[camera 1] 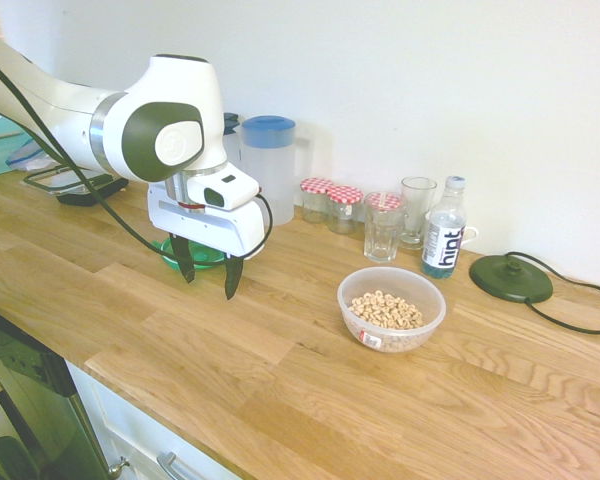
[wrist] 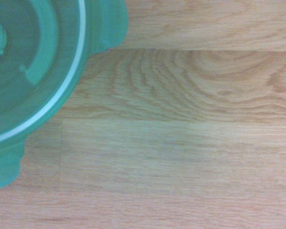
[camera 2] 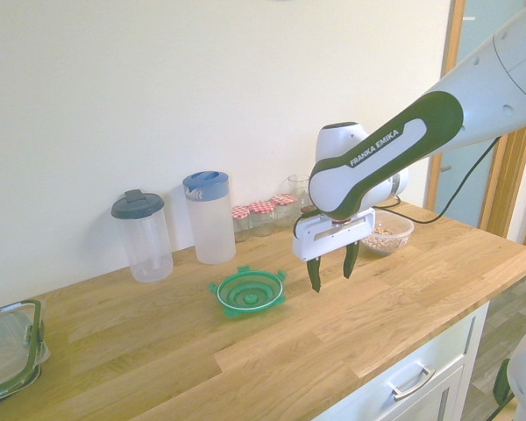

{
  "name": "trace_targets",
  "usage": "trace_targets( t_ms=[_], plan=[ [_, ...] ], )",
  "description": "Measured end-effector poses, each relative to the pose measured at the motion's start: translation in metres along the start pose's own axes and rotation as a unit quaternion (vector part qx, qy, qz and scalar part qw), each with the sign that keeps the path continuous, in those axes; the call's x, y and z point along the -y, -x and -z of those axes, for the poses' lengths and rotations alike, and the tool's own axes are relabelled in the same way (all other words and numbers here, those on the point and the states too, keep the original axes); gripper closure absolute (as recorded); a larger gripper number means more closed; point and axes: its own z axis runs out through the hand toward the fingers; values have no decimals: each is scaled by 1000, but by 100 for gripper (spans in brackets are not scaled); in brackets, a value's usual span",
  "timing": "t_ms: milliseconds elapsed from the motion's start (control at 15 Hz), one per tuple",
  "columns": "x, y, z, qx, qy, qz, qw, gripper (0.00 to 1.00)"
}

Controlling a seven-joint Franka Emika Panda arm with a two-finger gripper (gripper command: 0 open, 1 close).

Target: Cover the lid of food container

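First exterior view: round clear plastic bowl of tan cereal (camera 1: 391, 309), uncovered, right of centre. Second exterior view: dark fingers (camera 2: 333, 273) spread, empty; round green plastic lid (camera 2: 249, 292), lower centre. Judged step: fetching lid; next, align over a side tab, descend.

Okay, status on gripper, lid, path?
Black two-finger gripper open, empty. Round green plastic lid flat on counter, off round clear plastic bowl of cereal rings. Nothing evident between them.
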Motion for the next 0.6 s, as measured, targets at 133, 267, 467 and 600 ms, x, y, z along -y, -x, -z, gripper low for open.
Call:
trace_targets(
  t_ms=[133,267,467,600],
  plan=[
    [0,0,0,1,-2,-2,1000,0],
    [7,-9,3,15,-35,-14,999,0],
    [25,-47,3,76,-113,-10,991,0],
    [42,-71,-4,126,-155,5,980,0]
  ],
)
